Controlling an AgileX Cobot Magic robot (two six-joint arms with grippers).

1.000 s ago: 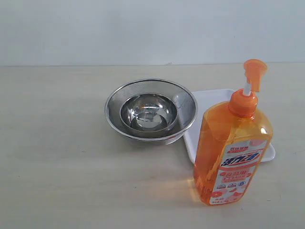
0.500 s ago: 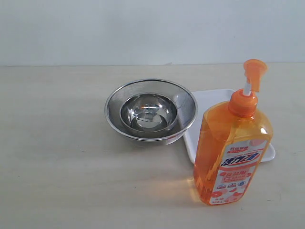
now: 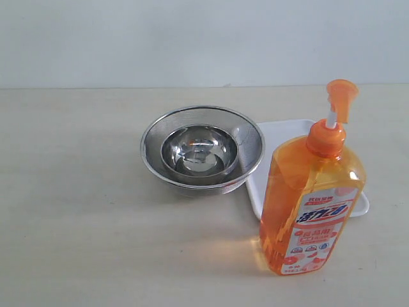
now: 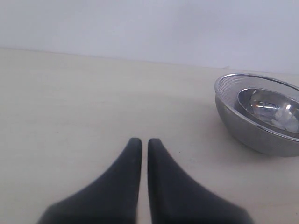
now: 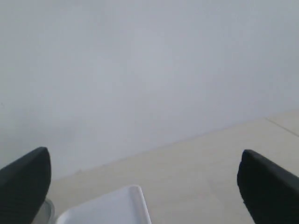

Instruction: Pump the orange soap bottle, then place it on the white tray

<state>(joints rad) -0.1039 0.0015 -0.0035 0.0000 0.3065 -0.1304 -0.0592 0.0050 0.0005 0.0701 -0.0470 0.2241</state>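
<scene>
Ahead of the left gripper (image 4: 141,140) the tabletop (image 4: 84,102) lies open; the steel bowl (image 4: 243,130) stands ahead, off to one side.

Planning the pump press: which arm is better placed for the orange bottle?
Likely right: the orange soap bottle stands on the right; right gripper open near the white tray, left gripper shut.

The orange soap bottle (image 3: 311,204) is clear, glossy plastic with a smooth printed label. The white tray (image 3: 281,133) is smooth plastic with a dull sheen. The strainer bowl (image 3: 246,138) is shiny polished metal, its wall finely meshed. The table (image 3: 77,211) is pale and matt. The left hand (image 4: 141,141) is matt black, perhaps rubbery.
</scene>
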